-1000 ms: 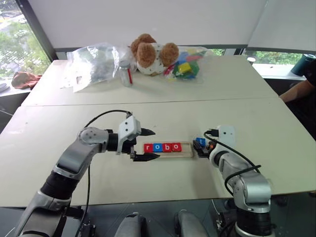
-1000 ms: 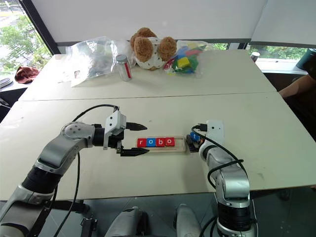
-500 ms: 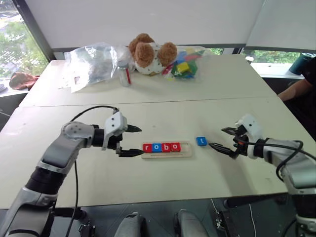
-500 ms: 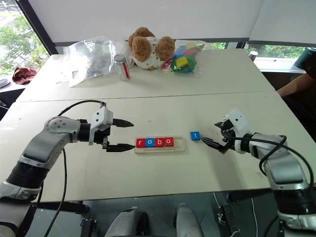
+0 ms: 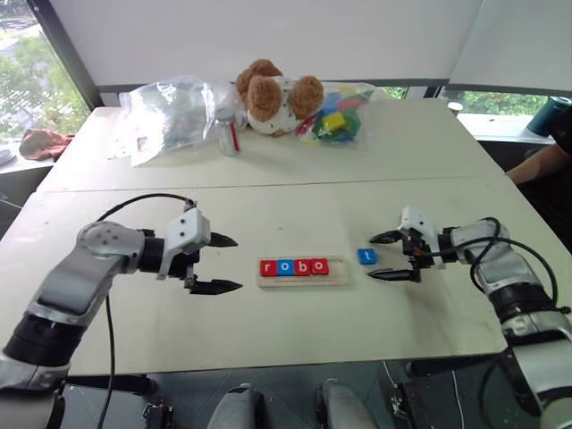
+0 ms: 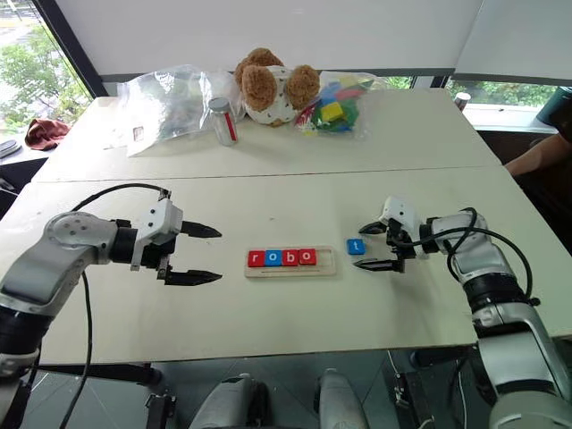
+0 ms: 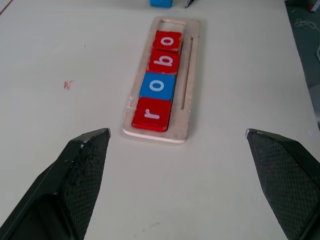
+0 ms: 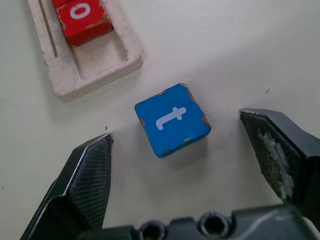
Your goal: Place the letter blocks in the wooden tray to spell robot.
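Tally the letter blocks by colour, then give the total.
Red letter blocks: 3, r, b and o, in the wooden tray
Blue letter blocks: 2, o in the tray, t on the table
Total: 5

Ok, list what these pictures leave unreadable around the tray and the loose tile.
- t tile: in the left wrist view, cut off by the picture's edge, letter unseen.
- wooden tray: in the right wrist view, cut off by the edge beyond one red tile.
- bag of toy blocks: head views, contents too small to count.
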`<act>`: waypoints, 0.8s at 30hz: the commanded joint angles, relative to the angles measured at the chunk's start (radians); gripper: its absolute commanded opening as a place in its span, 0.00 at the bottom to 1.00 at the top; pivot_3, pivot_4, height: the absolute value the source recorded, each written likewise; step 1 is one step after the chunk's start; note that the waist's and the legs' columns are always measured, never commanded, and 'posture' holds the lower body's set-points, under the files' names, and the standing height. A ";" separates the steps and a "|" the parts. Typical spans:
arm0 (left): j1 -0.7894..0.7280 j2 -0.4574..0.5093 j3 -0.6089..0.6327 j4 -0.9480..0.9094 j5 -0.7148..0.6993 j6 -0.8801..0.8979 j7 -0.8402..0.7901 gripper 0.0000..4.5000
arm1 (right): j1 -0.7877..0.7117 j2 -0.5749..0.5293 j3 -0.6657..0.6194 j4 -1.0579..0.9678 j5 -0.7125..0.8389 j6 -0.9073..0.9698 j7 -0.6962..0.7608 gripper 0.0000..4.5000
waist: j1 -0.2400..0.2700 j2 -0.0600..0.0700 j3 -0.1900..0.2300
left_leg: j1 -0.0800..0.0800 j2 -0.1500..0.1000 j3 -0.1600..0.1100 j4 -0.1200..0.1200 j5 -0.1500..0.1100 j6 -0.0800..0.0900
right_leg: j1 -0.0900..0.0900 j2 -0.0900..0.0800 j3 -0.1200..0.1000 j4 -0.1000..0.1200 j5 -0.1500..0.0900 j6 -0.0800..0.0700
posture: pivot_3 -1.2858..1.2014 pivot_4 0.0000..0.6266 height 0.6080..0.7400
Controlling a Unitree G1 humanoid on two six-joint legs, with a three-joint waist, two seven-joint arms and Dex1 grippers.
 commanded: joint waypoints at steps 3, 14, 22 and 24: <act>0.020 0.017 0.053 -0.068 -0.023 0.024 0.028 1.00 | -0.048 0.016 0.001 0.096 -0.026 -0.072 0.040 0.86 | -0.001 0.000 0.000 | 0.000 0.000 0.000 0.001 0.000 0.000 | 0.001 0.000 0.000 0.000 0.000 0.000 | 0.52 0.24 1.00; 0.006 -0.005 0.026 -0.040 -0.008 0.012 0.043 1.00 | -0.050 0.021 -0.019 -0.081 0.022 0.031 0.075 0.24 | -0.002 0.001 0.000 | 0.000 0.000 0.000 0.000 0.000 -0.001 | 0.000 -0.001 0.000 0.000 0.000 0.000 | 0.52 0.24 1.00; -0.030 -0.037 -0.003 0.014 0.014 -0.013 0.029 1.00 | 0.002 -0.007 0.058 -0.395 0.006 0.220 0.136 0.24 | 0.003 0.001 0.000 | -0.001 0.000 -0.001 0.000 0.000 0.000 | -0.001 -0.001 0.000 0.000 0.000 0.000 | 0.52 0.24 1.00; -0.035 -0.043 -0.007 0.023 0.017 -0.019 0.029 1.00 | 0.003 -0.009 0.073 -0.405 -0.005 0.218 0.134 0.24 | 0.002 0.001 0.000 | -0.001 -0.001 0.000 0.001 0.000 0.000 | -0.001 -0.002 0.000 0.000 0.000 0.000 | 0.52 0.24 1.00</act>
